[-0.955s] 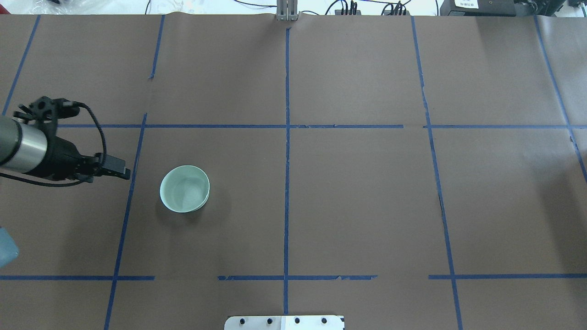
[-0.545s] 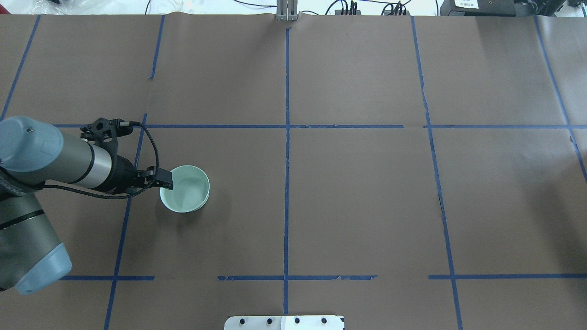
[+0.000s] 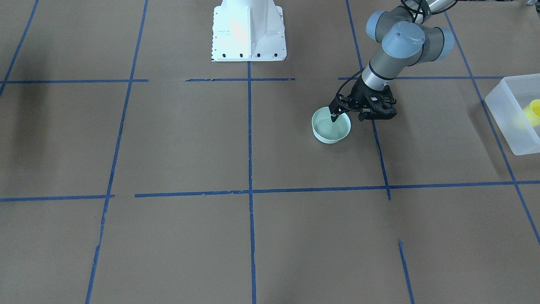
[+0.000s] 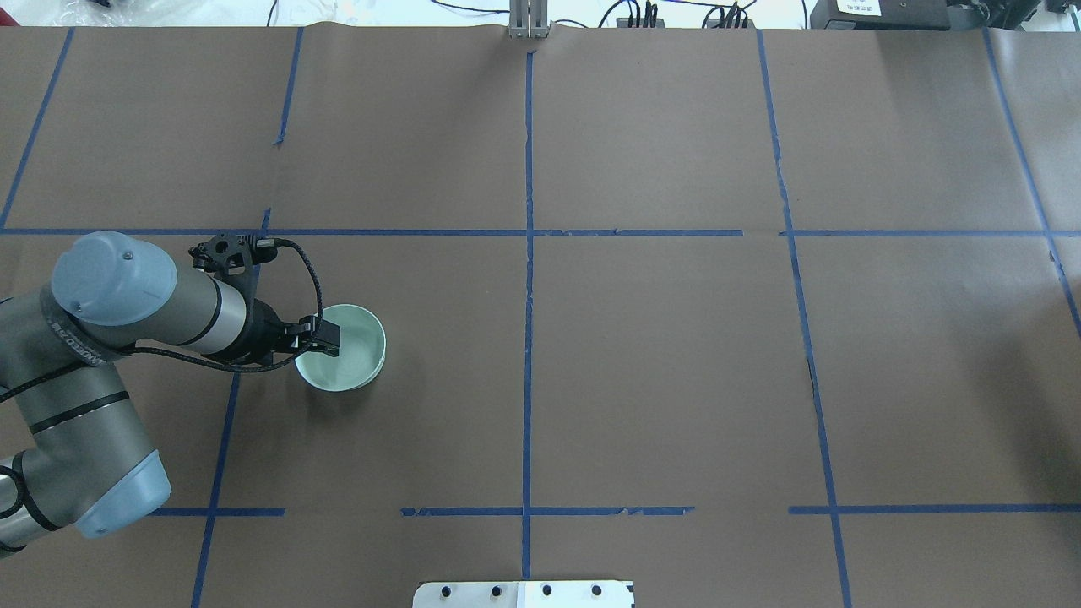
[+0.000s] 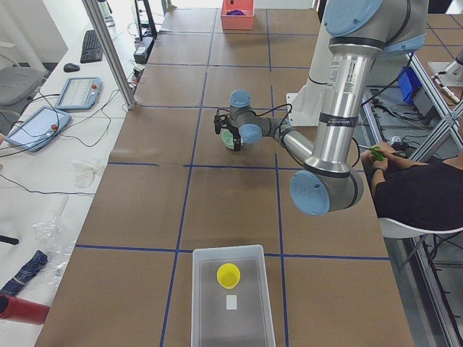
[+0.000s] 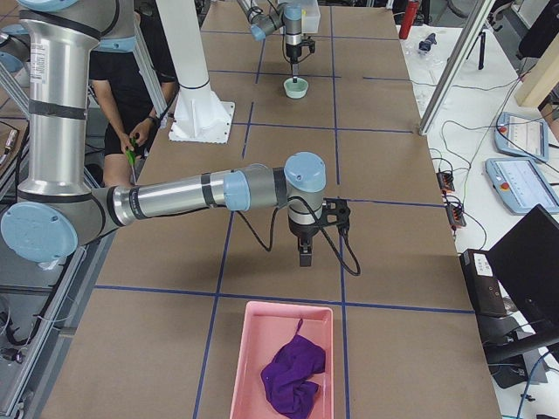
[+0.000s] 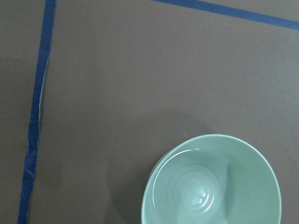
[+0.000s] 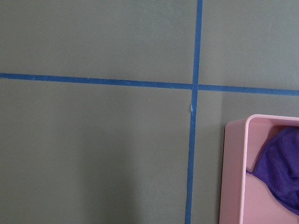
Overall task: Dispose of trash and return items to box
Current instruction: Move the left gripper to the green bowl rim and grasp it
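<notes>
The pale mint-green bowl (image 4: 353, 359) stands upright and empty on the brown table, left of centre; it also shows in the front view (image 3: 331, 131) and the left wrist view (image 7: 210, 186). My left gripper (image 4: 323, 336) is at the bowl's left rim, open, with one finger above the bowl and the other at the rim's outside (image 3: 334, 115). The frosted box (image 3: 506, 122) sits at the table's end on my left, with the yellow cup (image 3: 532, 112) inside it (image 5: 228, 275). My right gripper (image 6: 303, 256) hangs over bare table; I cannot tell whether it is open or shut.
A pink tray (image 6: 253, 367) holding a purple cloth (image 6: 293, 375) sits at the table's end on my right, just beside the right gripper (image 8: 233, 177). Blue tape lines grid the table. An operator sits behind the robot base (image 5: 412, 188).
My left arm has swung right from the table's left edge to the bowl, and its gripper has come down towards the bowl's left rim. The bowl has not moved.
</notes>
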Controlling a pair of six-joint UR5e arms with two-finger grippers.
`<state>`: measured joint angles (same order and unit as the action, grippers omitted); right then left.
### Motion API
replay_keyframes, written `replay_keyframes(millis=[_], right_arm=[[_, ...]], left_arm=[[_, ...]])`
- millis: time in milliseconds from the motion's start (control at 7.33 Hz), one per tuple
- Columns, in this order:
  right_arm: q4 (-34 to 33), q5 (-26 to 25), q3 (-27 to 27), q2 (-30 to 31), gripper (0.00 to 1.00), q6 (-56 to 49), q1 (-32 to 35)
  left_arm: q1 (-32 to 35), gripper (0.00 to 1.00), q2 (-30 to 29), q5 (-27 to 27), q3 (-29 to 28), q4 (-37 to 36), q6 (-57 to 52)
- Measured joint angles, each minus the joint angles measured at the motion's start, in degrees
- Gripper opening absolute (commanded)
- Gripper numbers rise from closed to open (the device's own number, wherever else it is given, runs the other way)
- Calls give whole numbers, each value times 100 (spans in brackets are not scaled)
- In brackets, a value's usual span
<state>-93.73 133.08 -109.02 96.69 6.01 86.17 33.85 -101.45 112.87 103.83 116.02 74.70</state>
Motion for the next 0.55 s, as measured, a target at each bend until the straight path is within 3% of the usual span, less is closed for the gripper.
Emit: replay_keyframes(millis=[136,409,545], right_arm=[[3,1,11,-1,100,2,-3],[4,9,14,-4,100,-8,-3],[4,13,14,-5,100,-15,-3]], left_arm=[[-65,68,-20,-83,-79,-10,1],[-107,0,-39,-227,-160,-33,1],[-107,0,-39,-242,-154,-40,1]])
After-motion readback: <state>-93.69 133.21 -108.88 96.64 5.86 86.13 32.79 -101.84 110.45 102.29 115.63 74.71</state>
